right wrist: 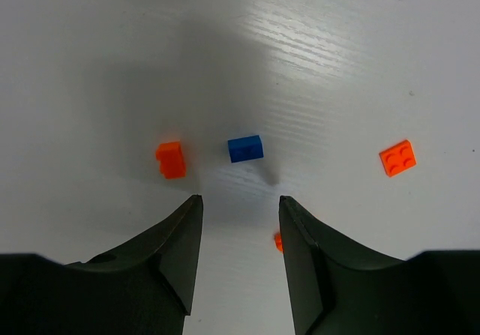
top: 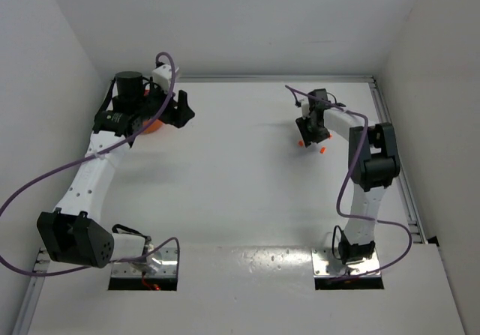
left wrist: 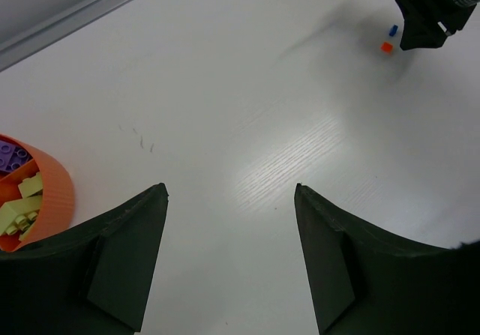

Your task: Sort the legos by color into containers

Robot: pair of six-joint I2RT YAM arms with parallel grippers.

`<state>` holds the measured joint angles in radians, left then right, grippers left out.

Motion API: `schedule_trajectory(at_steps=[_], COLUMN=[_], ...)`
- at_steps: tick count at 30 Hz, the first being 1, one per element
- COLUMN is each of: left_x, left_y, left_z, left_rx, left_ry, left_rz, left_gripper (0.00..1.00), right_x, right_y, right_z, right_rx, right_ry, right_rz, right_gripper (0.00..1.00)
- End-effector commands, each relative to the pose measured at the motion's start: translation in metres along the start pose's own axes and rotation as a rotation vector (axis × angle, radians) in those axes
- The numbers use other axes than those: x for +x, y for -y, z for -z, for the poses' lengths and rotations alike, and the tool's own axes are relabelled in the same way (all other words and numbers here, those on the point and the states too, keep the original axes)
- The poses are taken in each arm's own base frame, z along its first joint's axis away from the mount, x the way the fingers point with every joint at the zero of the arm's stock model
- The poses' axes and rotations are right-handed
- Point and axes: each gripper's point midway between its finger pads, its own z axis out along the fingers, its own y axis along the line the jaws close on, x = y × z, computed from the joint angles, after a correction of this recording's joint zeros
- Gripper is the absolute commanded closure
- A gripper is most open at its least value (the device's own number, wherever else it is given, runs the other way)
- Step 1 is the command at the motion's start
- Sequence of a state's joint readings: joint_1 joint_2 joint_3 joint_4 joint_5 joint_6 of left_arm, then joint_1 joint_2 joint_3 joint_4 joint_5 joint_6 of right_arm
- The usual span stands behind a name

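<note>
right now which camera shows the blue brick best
The right wrist view: the blue brick lies close and sharp, just ahead of the right hand, with orange bricks around it. The left wrist view shows it only as a far-off blue speck. In the top view I cannot make it out.

Lab robot cell: white table (top: 225, 185) w/ white walls (top: 225, 20) on 3 sides, alu rail (top: 409, 200) at frame right, arm base plates (top: 322, 260) bottom.
</note>
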<state>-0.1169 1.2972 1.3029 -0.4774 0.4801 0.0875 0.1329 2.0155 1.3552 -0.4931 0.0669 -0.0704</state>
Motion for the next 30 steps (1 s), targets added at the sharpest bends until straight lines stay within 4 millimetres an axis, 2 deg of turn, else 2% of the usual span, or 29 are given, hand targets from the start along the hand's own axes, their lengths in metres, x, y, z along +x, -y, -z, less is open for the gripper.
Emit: schedule_trajectory(at_steps=[1,5,14,17,21,27,29,30], left_x=[-0.016,-0.018,-0.013,-0.013,-0.013,-0.013,-0.013,-0.013], left_y=[0.012,0.010,0.010,0.010,0.010,0.010,0.010,0.010], left_z=[0.009,0.007,0.002,0.002,0.002,0.002,0.002,0.002], left_rx=[0.028,0.028,0.040,0.040,0.040,0.040,0.040,0.040], left_ry=[0.055,0.055,0.039,0.039,0.039,0.039,0.039,0.039], left_rz=[-0.003,-0.003,0.015,0.015,0.015,0.015,0.015,0.015], left_gripper=[0.26,0.26,0.26,0.26,0.26,0.26,0.26,0.26], right_x=[-0.028,-0.028,-0.034,-0.038,-0.027,-0.013,-0.009,-0.012], right_y=[0.012,0.006,0.003,0.004,0.006,0.005,0.008,0.009], right_z=[0.000,-0.013,-0.024,-0.025,-0.030,-0.029,-0.028,-0.025], right_rx=[0.006,-0.031,-0.053,-0.053,-0.057,-0.073,-0.070,-0.068], right_ry=[0.076,0.062,0.057,0.057,0.028,-0.006,-0.012,-0.002], right_rz=[0.017,0.027,0.037,0.037,0.029,0.011,0.002,0.002], right_gripper=[0.54,0.54,0.54,0.59,0.67,0.67,0.64,0.64])
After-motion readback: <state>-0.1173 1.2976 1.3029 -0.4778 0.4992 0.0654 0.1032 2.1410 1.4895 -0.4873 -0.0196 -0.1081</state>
